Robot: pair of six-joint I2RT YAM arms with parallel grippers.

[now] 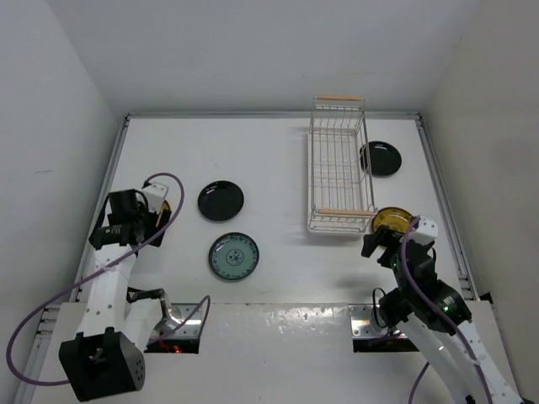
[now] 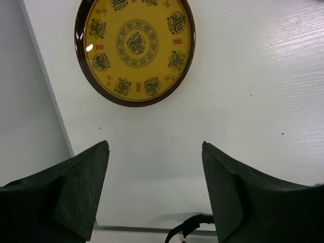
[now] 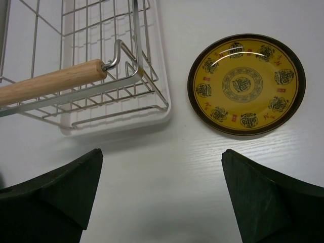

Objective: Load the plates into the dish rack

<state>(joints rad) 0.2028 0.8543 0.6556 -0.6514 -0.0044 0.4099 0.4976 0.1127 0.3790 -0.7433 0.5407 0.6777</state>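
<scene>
On the white bench point(image 1: 269, 160), the wooden-handled white wire dish rack point(image 1: 340, 211) is standing empty. A glossy black round plate point(image 1: 221, 201), another black plate point(image 1: 381, 158), a teal patterned plate point(image 1: 234, 256) and a mustard-yellow dark-rimmed plate point(image 3: 246, 83) are lying outside it. The left tool point(image 2: 154, 144) and right tool point(image 3: 162, 152) are hanging open, empty.

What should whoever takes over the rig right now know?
Left gripper: open, empty, over bare table just short of a yellow plate by the table's left edge.
Right gripper: open, empty, facing a second yellow plate beside the near right corner of the rack, not touching it.
Others: black plate and teal plate left of the rack; other black plate at its right side.
Done: nothing, the rack holds no plates.
Left: all five plates.
</scene>
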